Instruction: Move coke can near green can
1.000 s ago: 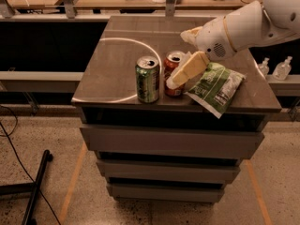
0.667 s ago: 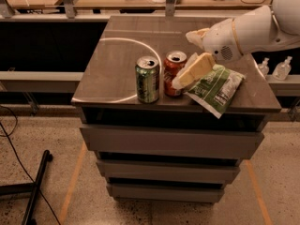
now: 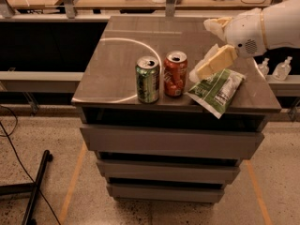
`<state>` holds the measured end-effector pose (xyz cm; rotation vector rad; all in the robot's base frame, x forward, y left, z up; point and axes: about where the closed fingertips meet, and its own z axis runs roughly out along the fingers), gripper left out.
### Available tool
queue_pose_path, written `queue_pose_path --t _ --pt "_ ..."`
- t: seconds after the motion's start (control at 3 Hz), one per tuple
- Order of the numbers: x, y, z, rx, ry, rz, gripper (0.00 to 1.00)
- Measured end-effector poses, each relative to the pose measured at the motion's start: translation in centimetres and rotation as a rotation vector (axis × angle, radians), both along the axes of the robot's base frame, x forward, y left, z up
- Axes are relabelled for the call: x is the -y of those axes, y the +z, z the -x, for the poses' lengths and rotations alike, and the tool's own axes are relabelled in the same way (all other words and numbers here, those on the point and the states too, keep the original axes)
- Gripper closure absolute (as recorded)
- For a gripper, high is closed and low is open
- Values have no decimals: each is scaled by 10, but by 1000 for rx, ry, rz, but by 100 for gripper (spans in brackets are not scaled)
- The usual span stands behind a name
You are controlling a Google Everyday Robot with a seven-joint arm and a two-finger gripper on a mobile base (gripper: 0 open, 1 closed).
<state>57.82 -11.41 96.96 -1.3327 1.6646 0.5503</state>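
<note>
The coke can [image 3: 175, 74] stands upright near the front edge of the grey cabinet top [image 3: 117, 64]. The green can [image 3: 147, 79] stands upright just to its left, a small gap between them. My gripper [image 3: 212, 45] is to the right of the coke can, above the snack bag, clear of both cans. It is open and empty, with one pale finger [image 3: 216, 63] low and the other higher up.
A green-and-white snack bag [image 3: 217, 91] lies at the front right of the cabinet top, its corner over the edge. Drawers sit below the top. A long desk [image 3: 117, 1] with clutter runs behind. Two small bottles [image 3: 283, 69] stand at the right.
My gripper has drawn back to the right and slightly up, away from the coke can. The coke can stays standing beside the green can.
</note>
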Motion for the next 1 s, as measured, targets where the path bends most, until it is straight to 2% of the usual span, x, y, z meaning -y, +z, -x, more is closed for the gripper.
queue_pose_path --t 0.33,0.67,1.0 --pt "0 0 0 0 0 0 0" --pt "5 1 -3 6 18 -36 0" --pt "16 7 -4 23 10 -67 0"
